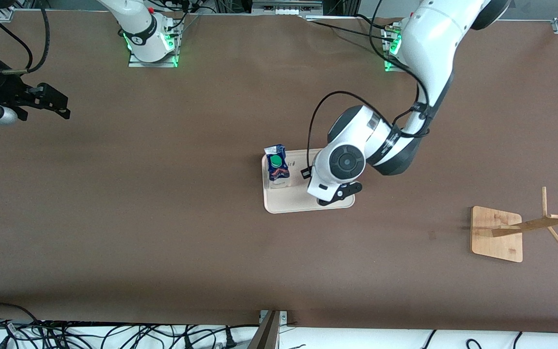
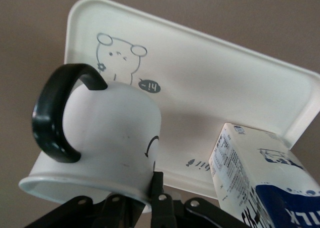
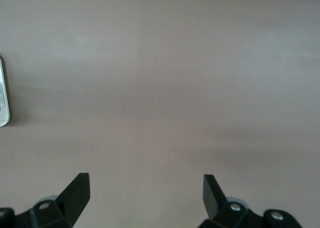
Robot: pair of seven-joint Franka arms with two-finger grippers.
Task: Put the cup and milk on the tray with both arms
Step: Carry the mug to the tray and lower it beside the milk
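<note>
My right claw [image 1: 61,107] hangs spread wide over the bare brown surface [image 1: 162,218] at the right arm's end, holding nothing; that arm waits. In the right wrist view its two black fingertips [image 3: 77,188] stand well apart above plain brown.

Near the middle of the surface lies the cream tray [image 1: 284,203]. The milk carton [image 1: 277,165] stands upright in it, green cap on top, at the tray's end toward the right arm.

My left claw [image 2: 155,198] is over the tray's other end, pinching the rim of the white mug [image 2: 110,138]. The mug's black handle [image 2: 55,112] shows in the left wrist view, with the tray's bunny drawing [image 2: 117,57] past it and the carton beside it.

Toward the left arm's end stands a wooden rack [image 1: 497,233], well apart from the tray.
</note>
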